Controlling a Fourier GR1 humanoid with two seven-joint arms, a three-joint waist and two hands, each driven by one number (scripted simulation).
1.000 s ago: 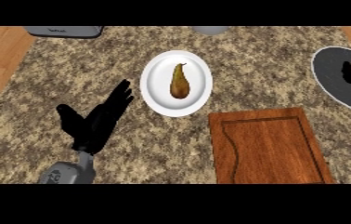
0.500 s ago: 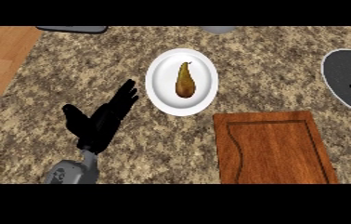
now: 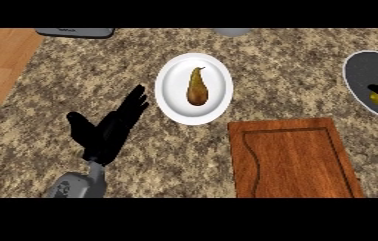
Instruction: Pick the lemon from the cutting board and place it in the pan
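- Head view: the left hand shows at the lower left over the speckled counter, fingers straight and spread, pointing up and to the right, holding nothing
- Its fingertips lie just beside the left rim of a white plate, which carries a brown pear
- The wooden cutting board sits at the lower right with its top bare
- The dark pan is cut off by the right edge; a small yellow patch, likely the lemon, shows inside it, well apart from the left hand
- The right hand shows only as a black bit at the right edge, over the pan
- Two grey things touch the upper edge, too cropped to name
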